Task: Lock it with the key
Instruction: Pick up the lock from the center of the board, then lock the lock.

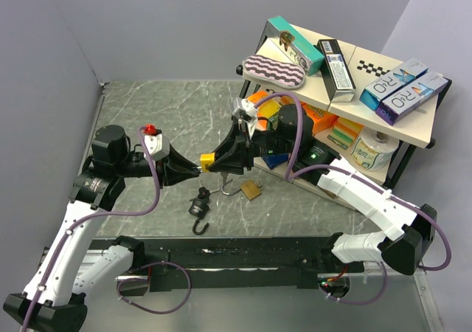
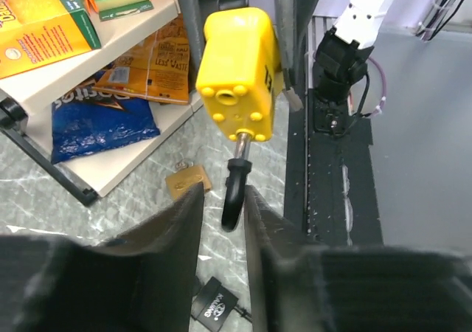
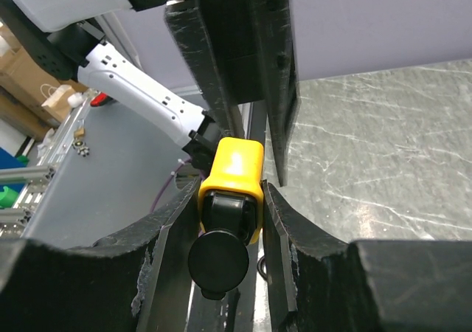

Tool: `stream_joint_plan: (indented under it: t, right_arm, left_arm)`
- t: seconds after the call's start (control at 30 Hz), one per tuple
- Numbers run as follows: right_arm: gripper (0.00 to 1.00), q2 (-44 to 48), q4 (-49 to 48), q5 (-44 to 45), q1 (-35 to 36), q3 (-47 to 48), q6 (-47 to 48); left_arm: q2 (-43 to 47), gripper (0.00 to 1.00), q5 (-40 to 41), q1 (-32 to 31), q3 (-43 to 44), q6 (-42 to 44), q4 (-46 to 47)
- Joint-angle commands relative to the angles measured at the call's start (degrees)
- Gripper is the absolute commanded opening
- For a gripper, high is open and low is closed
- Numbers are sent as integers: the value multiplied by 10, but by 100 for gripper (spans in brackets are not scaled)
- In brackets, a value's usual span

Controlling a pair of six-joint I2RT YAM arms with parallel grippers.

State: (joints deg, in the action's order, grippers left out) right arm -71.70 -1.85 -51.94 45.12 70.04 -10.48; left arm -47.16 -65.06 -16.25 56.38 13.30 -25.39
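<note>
My right gripper (image 1: 217, 162) is shut on a yellow padlock (image 1: 209, 159) and holds it above the table; in the right wrist view (image 3: 230, 199) the padlock (image 3: 234, 166) sits clamped between both fingers, with a black round part at its near end. In the left wrist view a metal shaft with the key's black head (image 2: 236, 192) sticks out of the padlock's dotted end (image 2: 237, 74). My left gripper (image 1: 198, 168) meets the padlock from the left. Its jaws (image 2: 225, 199) stand narrowly apart around the key head, with a gap showing on the left side.
A brass padlock (image 1: 251, 190) and a black lock with a hook (image 1: 199, 208) lie on the marble table below the grippers. A low shelf rack (image 1: 413, 129) with boxes, sponges and snack bags stands at the right, close behind the right arm.
</note>
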Motion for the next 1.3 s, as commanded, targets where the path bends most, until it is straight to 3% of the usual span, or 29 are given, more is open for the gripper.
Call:
stream_joint_plan:
  t: [0.0,0.03,0.07,0.2,0.3,0.33,0.37,0.4,0.83,1.17,1.27]
  right_arm:
    - [0,2,-53,-8,2,3,-9]
    - [0,1,-53,-7,2,4,-9]
    - [0,0,-50,-4,2,4,-10]
    - [0,-8,-20,16,-6,13,-27]
    - [55,-19,7,8,-23,27,-47]
    - [78,-20,16,11,-28,33,-48]
    - [92,-20,30,13,-32,36,-43]
    - [99,-19,44,13,-40,38,-37]
    - [99,27,112,1,-49,22,93]
    - [99,-4,210,-11,-14,55,238]
    - [93,-8,208,-21,-10,58,247]
  left_arm:
    - [3,17,5,-10,7,2,18]
    - [3,5,11,-11,9,2,16]
    - [3,1,13,-12,9,-6,17]
    - [5,1,24,-12,14,-84,67]
    - [-4,1,16,-12,28,-98,61]
    - [-6,1,17,-12,30,-93,42]
    - [-7,1,14,-12,33,-81,32]
    - [-10,1,13,-12,36,-74,20]
    - [-7,1,-2,-12,33,-83,10]
    - [-21,1,-12,-25,44,-83,-5]
    - [-23,1,-8,-33,48,-75,-12]
